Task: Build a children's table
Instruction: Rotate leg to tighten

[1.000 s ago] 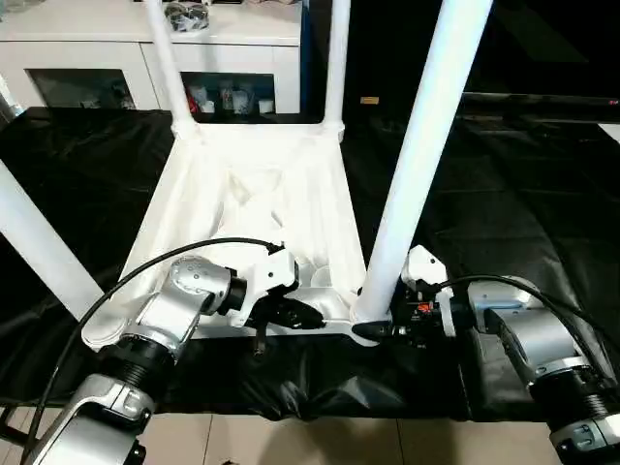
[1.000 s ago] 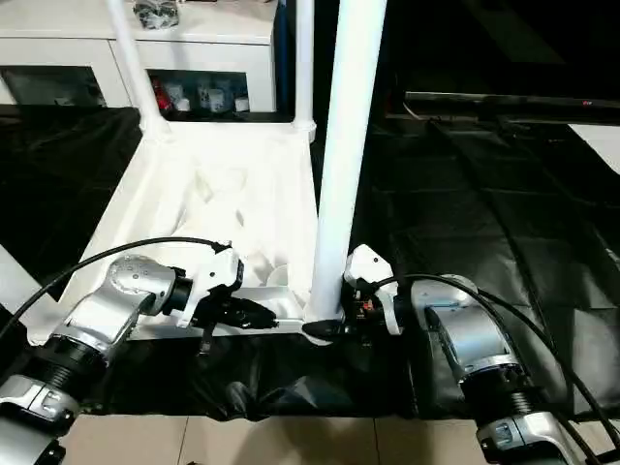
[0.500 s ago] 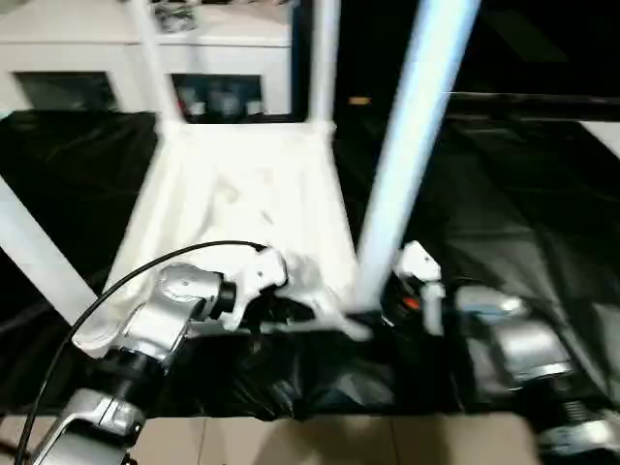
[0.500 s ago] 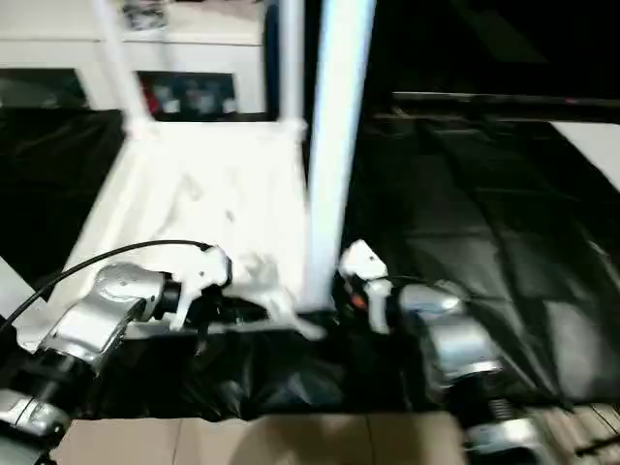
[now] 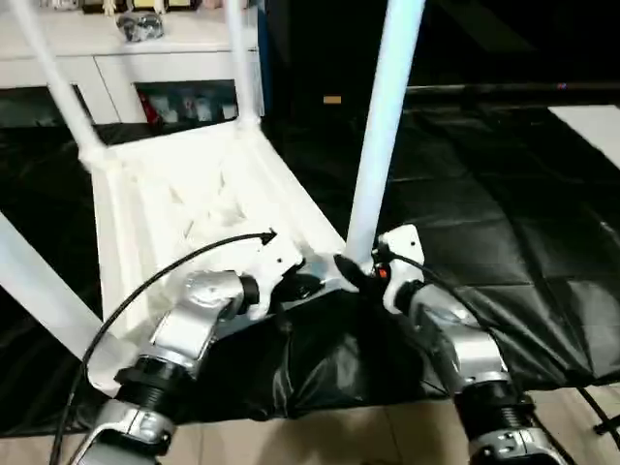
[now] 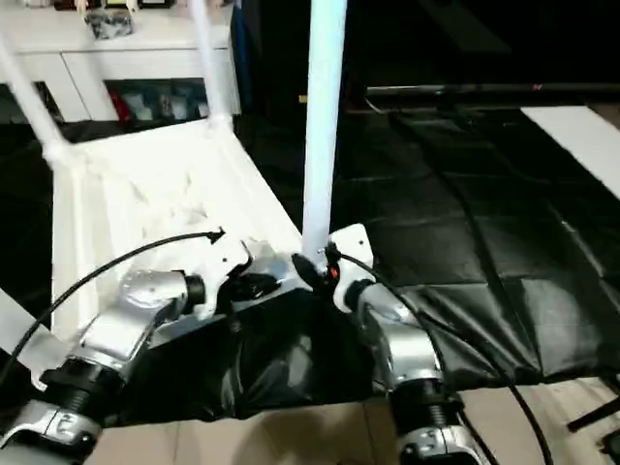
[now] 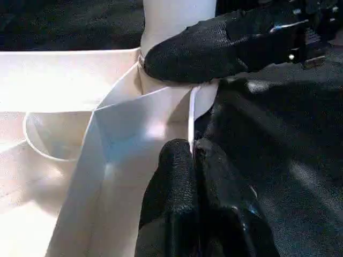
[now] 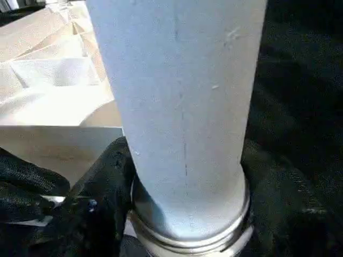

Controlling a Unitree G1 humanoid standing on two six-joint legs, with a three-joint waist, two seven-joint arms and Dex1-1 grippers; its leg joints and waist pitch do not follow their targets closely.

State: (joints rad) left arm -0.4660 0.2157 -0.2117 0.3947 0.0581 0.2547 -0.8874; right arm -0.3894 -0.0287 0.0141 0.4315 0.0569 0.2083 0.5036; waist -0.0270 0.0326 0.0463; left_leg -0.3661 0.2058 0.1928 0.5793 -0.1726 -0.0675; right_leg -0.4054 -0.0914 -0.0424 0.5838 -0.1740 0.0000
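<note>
- Nearest you, your two silver forearms reach forward over the black cloth (image 5: pixel 504 252) that covers the work surface and hangs crumpled over its near edge.
- Your left gripper (image 7: pixel 194 152) has its fingers pressed together on the thin near rim of the tabletop (image 5: pixel 184 194), beside the near right corner. That pinch looks meant to hold the slab down and stop it sliding while the leg is worked.
- Your right gripper (image 5: pixel 351 273) is clamped around the base of the near right leg (image 5: pixel 380 136), one finger on each side of the tube, right where it enters the corner socket. Holding it this low gives the most control over seating, and the leg stands close to upright.
- In the right wrist view, a ridged collar at the foot of that leg is visible above the socket, so I judge it may not be fully home.
- The tabletop lies upside down, ribbed underside up, turned at an angle on the cloth.
- At your near left, another leg (image 5: pixel 39 281) slants out of its corner.
- Farther off, the two far legs (image 5: pixel 53 82) rise from their sockets.
- Beyond them stands a white cabinet (image 5: pixel 145 68) with glass doors.
</note>
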